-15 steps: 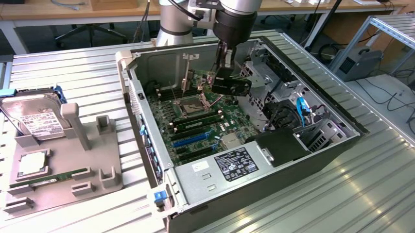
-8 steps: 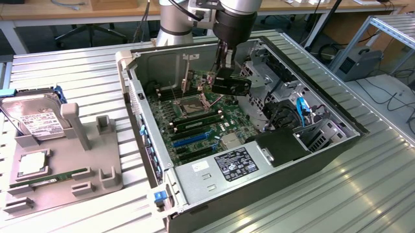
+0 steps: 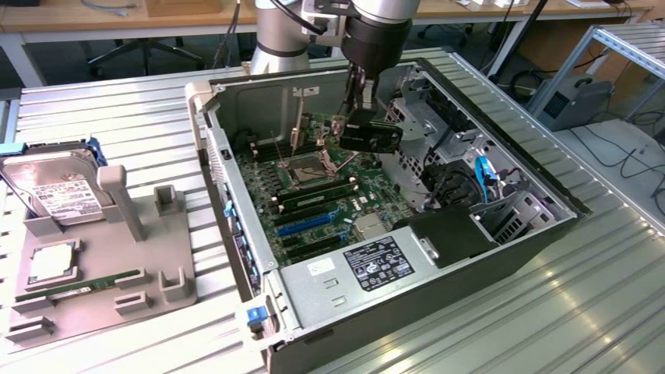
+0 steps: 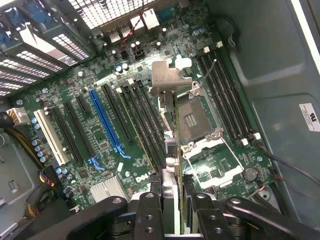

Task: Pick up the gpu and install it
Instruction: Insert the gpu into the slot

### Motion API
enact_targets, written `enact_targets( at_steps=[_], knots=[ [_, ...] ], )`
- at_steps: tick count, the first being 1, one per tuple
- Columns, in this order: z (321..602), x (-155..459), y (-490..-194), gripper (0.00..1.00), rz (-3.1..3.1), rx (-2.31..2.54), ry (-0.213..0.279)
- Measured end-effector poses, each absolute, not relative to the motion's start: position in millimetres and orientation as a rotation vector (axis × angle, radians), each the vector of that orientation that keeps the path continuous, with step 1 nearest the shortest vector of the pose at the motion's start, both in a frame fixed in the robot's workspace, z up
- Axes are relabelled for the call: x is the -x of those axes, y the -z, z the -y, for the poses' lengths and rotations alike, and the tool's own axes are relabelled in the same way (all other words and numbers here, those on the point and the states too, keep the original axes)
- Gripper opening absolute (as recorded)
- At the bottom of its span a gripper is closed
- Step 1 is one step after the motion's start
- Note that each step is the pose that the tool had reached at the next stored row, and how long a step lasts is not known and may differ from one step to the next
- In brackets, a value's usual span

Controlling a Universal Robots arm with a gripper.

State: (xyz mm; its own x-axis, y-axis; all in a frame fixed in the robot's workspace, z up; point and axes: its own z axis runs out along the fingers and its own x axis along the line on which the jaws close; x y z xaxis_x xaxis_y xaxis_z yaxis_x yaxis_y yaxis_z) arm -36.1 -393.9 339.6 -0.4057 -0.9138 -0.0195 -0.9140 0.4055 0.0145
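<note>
Wrist view: end effector (image 4: 172,195) closed narrow on gpu (image 4: 166,80). Card seen edge-on, silver bracket at far end, hanging above motherboard (image 4: 100,100), between long black slots (image 4: 145,120) and CPU socket (image 4: 192,120). Not seated yet.
Exterior view: end effector (image 3: 369,132) near rim of open case (image 3: 499,234), right of CPU socket.
Judgement for this step: hold card vertical, line its edge along one slot, press straight down, no twist.
</note>
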Motion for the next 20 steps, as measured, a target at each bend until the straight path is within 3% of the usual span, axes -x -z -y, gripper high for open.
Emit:
enact_targets(
  at_steps=[20],
  knots=[
    [393.9, 36.1, -339.6, 0.27, -2.58, 1.778, -0.036]
  ],
)
